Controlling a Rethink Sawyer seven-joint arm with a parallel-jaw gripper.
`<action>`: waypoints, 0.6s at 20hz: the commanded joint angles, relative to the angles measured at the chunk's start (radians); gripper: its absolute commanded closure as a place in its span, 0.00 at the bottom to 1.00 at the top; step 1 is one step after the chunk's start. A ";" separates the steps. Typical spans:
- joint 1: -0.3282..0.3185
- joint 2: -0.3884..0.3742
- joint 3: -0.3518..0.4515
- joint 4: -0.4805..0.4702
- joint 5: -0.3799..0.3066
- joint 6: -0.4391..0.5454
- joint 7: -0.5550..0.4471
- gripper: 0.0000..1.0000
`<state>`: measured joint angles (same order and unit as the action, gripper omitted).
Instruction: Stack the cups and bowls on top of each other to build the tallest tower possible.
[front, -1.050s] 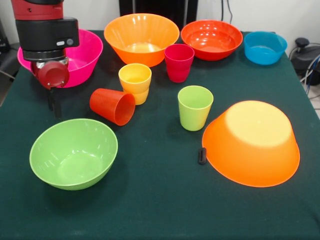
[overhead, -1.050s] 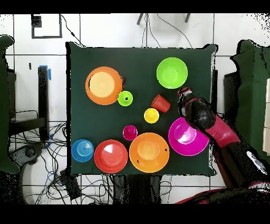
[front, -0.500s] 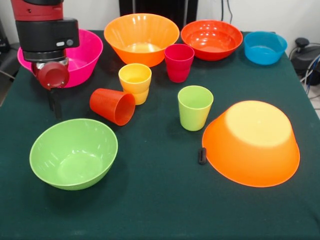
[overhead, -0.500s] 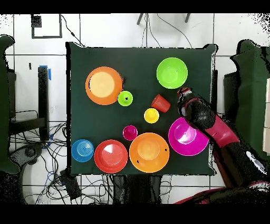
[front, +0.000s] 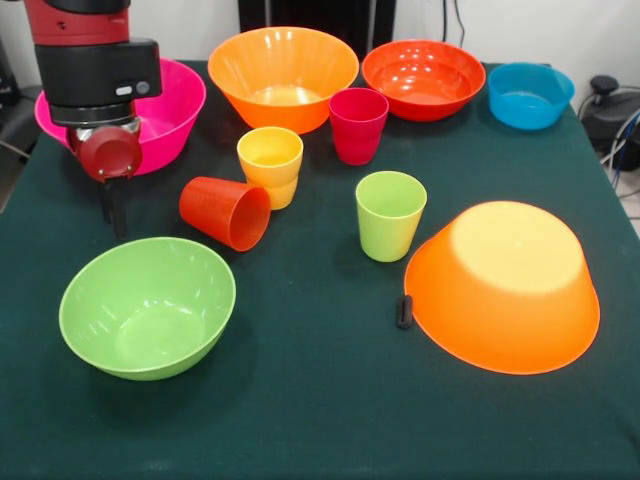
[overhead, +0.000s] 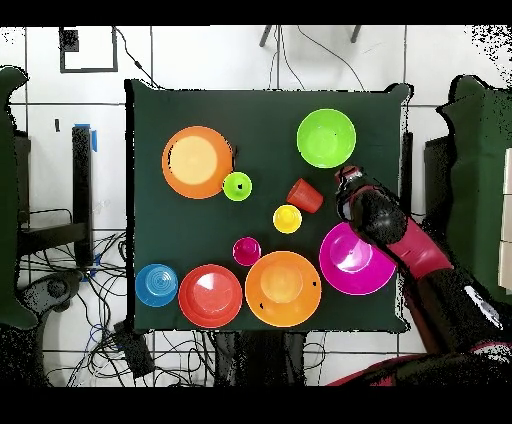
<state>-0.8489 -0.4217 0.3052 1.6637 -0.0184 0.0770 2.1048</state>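
Front view: orange-red cup on its side, other cups upright.

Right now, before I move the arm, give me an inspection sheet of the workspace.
Surface: dark green cloth table.
Job's things: nothing stacked. Green bowl, pink bowl, orange bowl, red-orange bowl and blue bowl upright; second orange bowl upside down. Yellow cup, crimson cup and lime cup upright; orange-red cup on its side.
Clutter: small black object beside the upside-down bowl.
Pincer: low, between pink and green bowls; state unclear.
Cables: tangled on floor.
Surroundings: tiled floor, other equipment around the table.
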 joint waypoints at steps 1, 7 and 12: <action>0.063 0.035 0.028 -0.052 0.045 0.072 0.107 0.00; 0.067 0.048 0.034 -0.058 0.043 0.050 0.105 0.00; 0.058 0.050 0.043 -0.073 0.043 0.069 0.090 0.00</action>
<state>-0.8308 -0.4215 0.3052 1.6610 -0.0134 0.0772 2.1048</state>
